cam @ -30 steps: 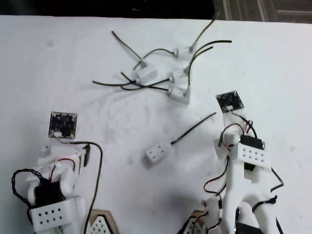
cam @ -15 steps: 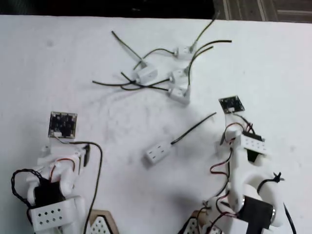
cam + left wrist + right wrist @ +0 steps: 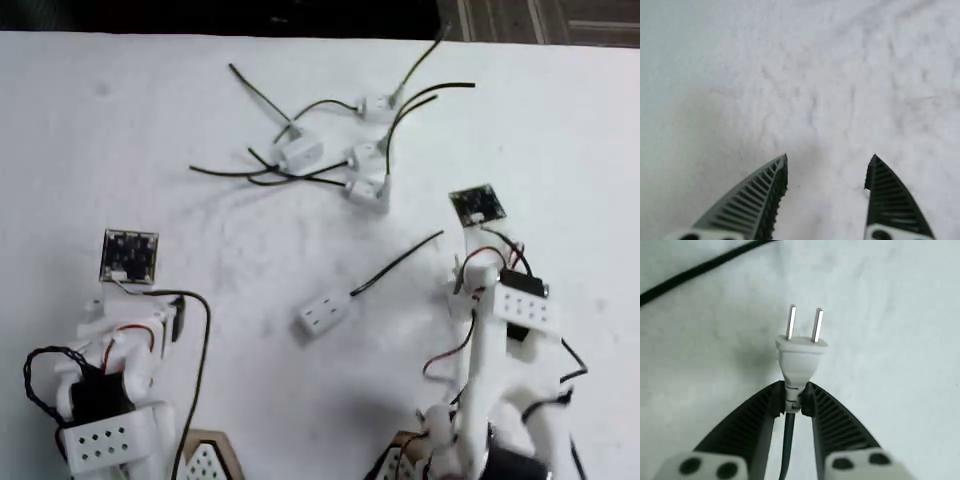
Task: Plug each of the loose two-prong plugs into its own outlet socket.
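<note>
Left gripper (image 3: 827, 165): fingers apart over the bare table (image 3: 815, 75), holding nothing. Right gripper (image 3: 792, 399): clamped on the narrow neck of a two-prong plug (image 3: 801, 352), prongs pointing away. Risk: so slim a hold may let the plug pivot under insertion force. Mid-table outlet socket (image 3: 323, 315): loose and unbraced, likely to slide when pushed. Far cluster of corded blocks (image 3: 300, 153): snag hazard.

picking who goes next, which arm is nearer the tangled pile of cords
Right. The right arm, its gripper clamping a plug, sits close beside the pile; the left arm is far across the table, at its near left corner.
</note>
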Controlling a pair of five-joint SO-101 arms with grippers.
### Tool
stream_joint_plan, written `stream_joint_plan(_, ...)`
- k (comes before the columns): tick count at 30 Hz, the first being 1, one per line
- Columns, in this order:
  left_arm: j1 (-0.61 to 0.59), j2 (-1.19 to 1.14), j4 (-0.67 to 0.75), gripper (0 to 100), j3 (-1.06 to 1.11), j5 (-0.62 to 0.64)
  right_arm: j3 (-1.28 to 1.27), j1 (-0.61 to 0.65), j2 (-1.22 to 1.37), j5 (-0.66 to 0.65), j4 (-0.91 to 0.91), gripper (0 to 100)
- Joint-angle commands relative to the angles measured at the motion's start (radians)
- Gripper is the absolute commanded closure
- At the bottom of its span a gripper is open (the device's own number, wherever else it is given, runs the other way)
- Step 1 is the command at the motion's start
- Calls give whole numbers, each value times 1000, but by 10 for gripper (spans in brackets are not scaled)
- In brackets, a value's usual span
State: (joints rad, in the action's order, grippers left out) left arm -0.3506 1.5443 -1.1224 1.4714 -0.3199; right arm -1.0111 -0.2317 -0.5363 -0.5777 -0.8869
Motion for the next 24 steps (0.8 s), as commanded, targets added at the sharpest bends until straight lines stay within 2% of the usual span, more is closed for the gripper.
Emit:
stream_joint_plan(1, -4, 10, 5, 740, -6, -9, 15, 71, -246, -21, -114, 982)
stream_joint_plan(7, -4, 10, 5, 740, 0, -9, 14, 185, -522, -216, -259, 982)
stream_joint_plan(10, -4, 10, 26, 740, 9, -28, 9, 228, -573, -302, -315, 982)
stream_joint_plan(14, -4, 10, 26, 740, 11, -37, 8, 277, -584, -483, -392, 982)
stream_joint_plan(16, -4, 10, 26, 740, 11, -38, -9, 298, -587, -629, -429, 982)
stream_joint_plan(20, -4, 10, 26, 740, 11, -38, -144, 298, -593, -1010, -449, 981)
stream_joint_plan(24, -4, 10, 26, 740, 11, -40, -287, 298, -595, -1315, -446, 981)
